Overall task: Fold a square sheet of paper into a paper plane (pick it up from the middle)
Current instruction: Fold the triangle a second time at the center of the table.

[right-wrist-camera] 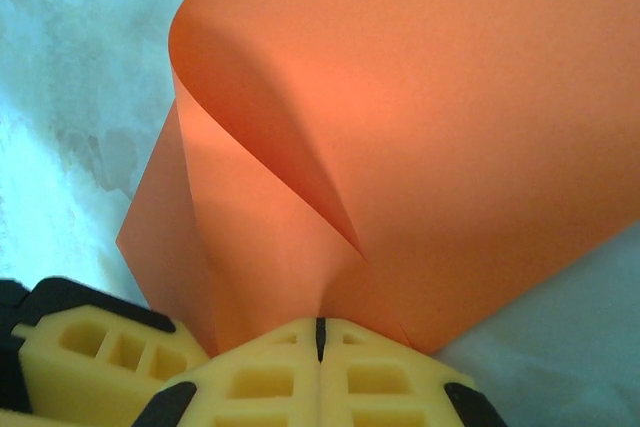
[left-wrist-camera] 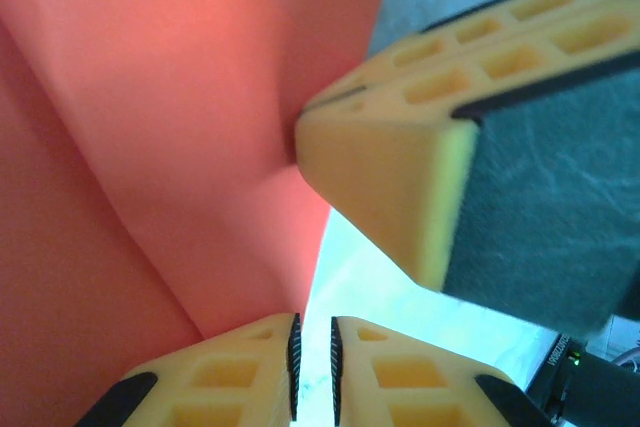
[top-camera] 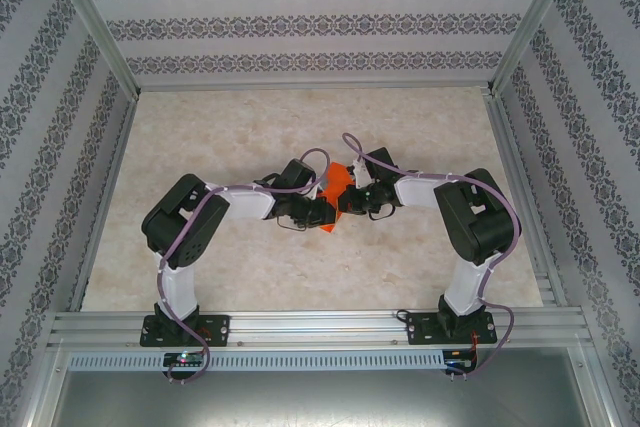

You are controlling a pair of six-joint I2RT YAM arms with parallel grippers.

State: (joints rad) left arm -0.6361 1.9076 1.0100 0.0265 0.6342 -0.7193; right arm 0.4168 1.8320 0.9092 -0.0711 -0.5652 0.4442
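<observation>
Seen from above, two arms reach inward over the marbled table (top-camera: 250,127) and meet at the paper (top-camera: 338,190). The orange sheet is held up off the table, the left tool (top-camera: 322,212) on its left side and the right tool (top-camera: 352,202) on its right. From this height neither tool's grip can be made out. From the left wrist, the paper (left-wrist-camera: 150,147) rises as a creased orange wall. The left tool (left-wrist-camera: 313,367) sits at the paper's lower edge with its ribbed pads drawn to a narrow slit. Pale table shows through that slit, and the paper is not caught in it. The right tool (left-wrist-camera: 305,125) presses its closed yellow tip into the paper from the right, puckering the paper there. From the right wrist, the right tool (right-wrist-camera: 320,332) is clamped tight on the paper (right-wrist-camera: 430,127), which fans up out of the seam between its pads and curls over in a soft loop at the top left. One of the left tool's fingers (right-wrist-camera: 100,347) lies just beside the paper's lower left corner. Table (right-wrist-camera: 70,67) shows to the left of the paper.
</observation>
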